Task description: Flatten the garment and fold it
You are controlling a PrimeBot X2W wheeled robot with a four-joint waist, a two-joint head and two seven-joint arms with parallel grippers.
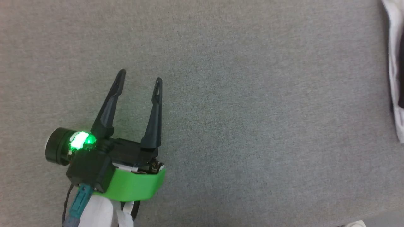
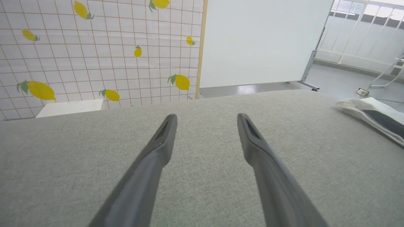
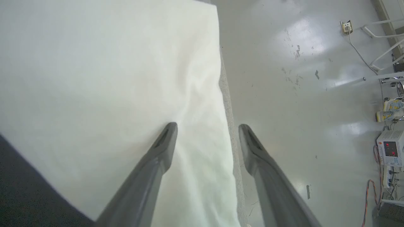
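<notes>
Grey tabletop (image 1: pixel 252 94), garment (image 3: pixel 94 78) under right fingers (image 3: pixel 162 148)

The left gripper (image 1: pixel 140 78) has two long, tapering black fingers (image 1: pixel 107 110) with slotted tips, set in a black block (image 1: pixel 126 153). Behind it sits a bright green band (image 1: pixel 135 187) — beside that, a black cylinder (image 1: pixel 56 151) with a glowing green light (image 1: pixel 82 140). A teal plug (image 1: pixel 78 203) and black cable (image 1: pixel 66 201) run to the white-wrapped forearm (image 1: pixel 99 214). On the right gripper (image 3: pixel 206 126) the fingers look matte grey.
</notes>
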